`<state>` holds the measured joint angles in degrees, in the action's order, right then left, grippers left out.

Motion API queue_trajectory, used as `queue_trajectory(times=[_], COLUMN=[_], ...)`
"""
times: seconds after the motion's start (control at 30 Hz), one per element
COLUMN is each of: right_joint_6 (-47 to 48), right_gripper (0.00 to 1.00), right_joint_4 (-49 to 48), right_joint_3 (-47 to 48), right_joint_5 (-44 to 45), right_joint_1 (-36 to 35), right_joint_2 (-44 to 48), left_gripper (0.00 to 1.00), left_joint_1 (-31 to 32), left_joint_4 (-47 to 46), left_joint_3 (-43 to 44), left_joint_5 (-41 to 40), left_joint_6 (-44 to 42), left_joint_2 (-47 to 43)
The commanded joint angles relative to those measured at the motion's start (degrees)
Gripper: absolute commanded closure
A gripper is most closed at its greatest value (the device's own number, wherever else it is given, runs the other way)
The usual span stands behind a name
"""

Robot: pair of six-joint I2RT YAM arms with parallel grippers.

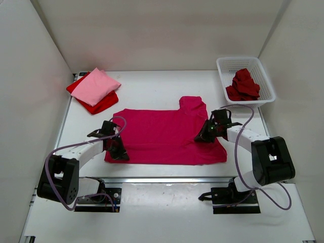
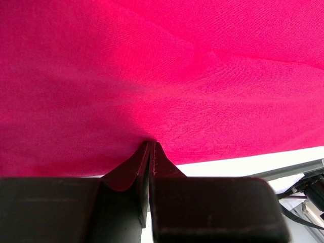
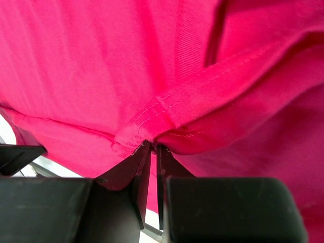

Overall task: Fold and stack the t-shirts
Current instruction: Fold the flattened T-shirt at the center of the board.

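Shows the magenta t-shirt (image 1: 167, 136) spread flat on the bench (image 1: 152, 83), one sleeve bunched up at its far right corner. Pinches its near left edge with the left end effector (image 1: 117, 150), fingers clenched on a small peak of cloth. Pinches its right side, just nearer than that sleeve, with the right end effector (image 1: 203, 135), tips grasping a stitched hem fold. Finds the light pink t-shirt (image 1: 96, 86) folded on top of the bright red t-shirt (image 1: 105, 105), well apart beyond the magenta t-shirt's far left corner. Finds the dark red t-shirt (image 1: 244, 85) crumpled in the white basket (image 1: 267, 76), beyond its far right corner
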<state>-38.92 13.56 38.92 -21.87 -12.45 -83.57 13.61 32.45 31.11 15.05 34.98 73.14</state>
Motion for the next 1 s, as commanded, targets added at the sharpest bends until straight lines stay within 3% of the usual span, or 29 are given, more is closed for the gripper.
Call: queue_trajectory(times=[0.0,0.2,0.33,0.4,0.57,0.67,0.77,0.8,0.87,0.97], right_joint_6=[0.86,2.61,5.25,6.13,9.29,11.22,12.28,12.11,12.02,12.2], right_gripper=[0.93,0.93,0.84,0.75,0.72,0.77,0.9,0.92,0.92,0.92], right_joint_4=[-2.22,-0.74,3.48,6.37,9.9,10.95,11.57,11.4,11.92,12.54], right_joint_3=[2.74,10.19,16.88,19.08,21.9,20.94,18.75,18.04,16.64,16.1], right_joint_5=[-0.02,0.6,2.0,2.97,3.85,2.02,0.34,-0.54,-1.16,-2.91], right_joint_1=[-0.82,-3.45,-5.48,-6.01,-5.49,-3.29,-1.71,-1.27,-1.09,-1.09], right_joint_2=[-1.24,-7.73,-11.52,-11.97,-8.55,-6.26,-3.37,-2.48,-0.72,1.04], left_gripper=[0.86,0.86,0.85,0.81,0.71,0.62,0.56,0.48,0.38,0.35], left_joint_1=[-0.51,-0.25,-0.95,-0.69,-4.01,-7.09,-9.9,-10.44,-10.71,-10.09], left_joint_4=[-0.19,0.07,0.51,0.43,-1.07,-2.29,-2.73,-3.35,-4.84,-3.1], left_joint_3=[-0.79,0.78,4.3,7.72,16.07,24.84,32.75,35.13,39.0,46.73], left_joint_5=[-0.9,-0.72,-0.46,-1.77,-5.1,-9.48,-13.63,-14.16,-16.0,-18.56], left_joint_6=[-1.05,-0.18,1.66,2.98,5.97,5.45,4.13,3.61,2.99,1.59], left_joint_2=[-1.25,-1.25,-0.29,-0.2,4.01,8.48,14.64,17.7,22.36,30.81])
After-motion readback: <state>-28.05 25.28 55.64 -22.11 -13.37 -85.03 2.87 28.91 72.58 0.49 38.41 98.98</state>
